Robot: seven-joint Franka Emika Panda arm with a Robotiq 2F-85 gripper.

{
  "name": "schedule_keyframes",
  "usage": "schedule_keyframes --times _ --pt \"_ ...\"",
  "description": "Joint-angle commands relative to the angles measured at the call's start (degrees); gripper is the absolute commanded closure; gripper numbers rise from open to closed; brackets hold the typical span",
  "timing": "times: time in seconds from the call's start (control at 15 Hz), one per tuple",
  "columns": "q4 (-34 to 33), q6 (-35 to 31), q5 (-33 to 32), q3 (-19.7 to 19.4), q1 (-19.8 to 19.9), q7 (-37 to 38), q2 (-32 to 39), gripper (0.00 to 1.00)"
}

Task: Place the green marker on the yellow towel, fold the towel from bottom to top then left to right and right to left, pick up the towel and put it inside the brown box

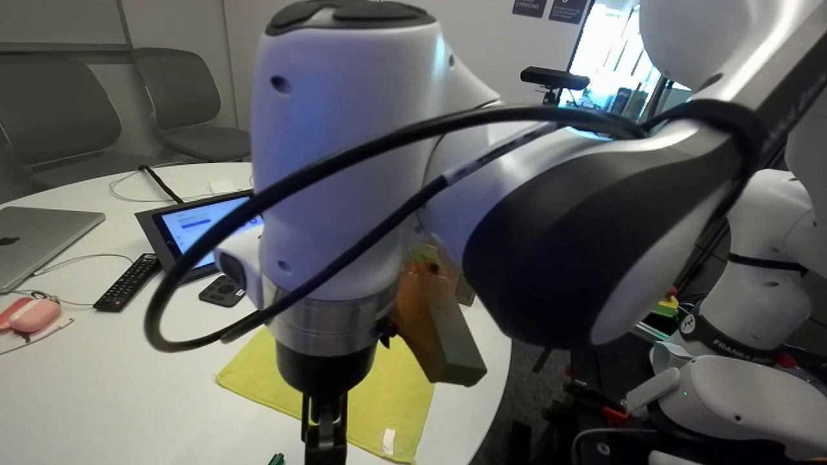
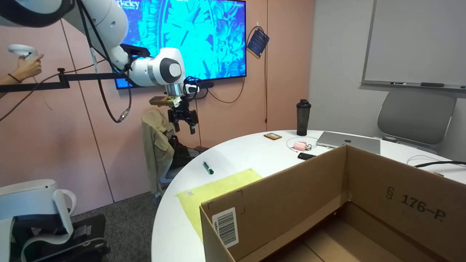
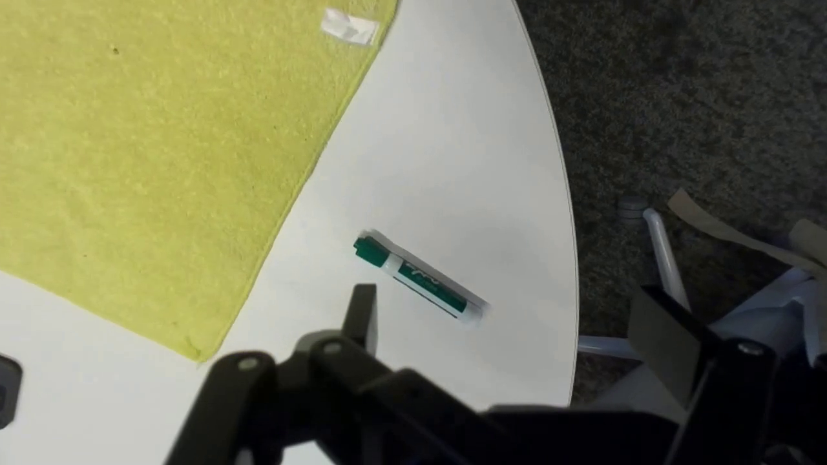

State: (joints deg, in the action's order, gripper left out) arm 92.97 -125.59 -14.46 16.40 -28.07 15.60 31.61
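A lit monitor [image 2: 193,36] hangs at upper left in an exterior view, beyond a round white table [image 2: 236,157]. Mid-frame in the wrist view, the green dry-erase marker [image 3: 418,279] lies on the table near the yellow towel [image 3: 148,161], itself spread flat at upper left. The gripper [image 2: 185,128] is spread wide, holding nothing. The brown cardboard box [image 2: 291,203] fills an exterior view's lower right.
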Motion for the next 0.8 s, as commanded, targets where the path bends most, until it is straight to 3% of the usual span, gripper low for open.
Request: schedule_keyframes --times 0.0,0.73 --pt "-10.7 2.7 0.4 -1.8 -2.4 -3.5 7.4 0.00" --pt "-25.5 5.5 0.8 -2.6 -2.8 -18.7 20.9 0.00"
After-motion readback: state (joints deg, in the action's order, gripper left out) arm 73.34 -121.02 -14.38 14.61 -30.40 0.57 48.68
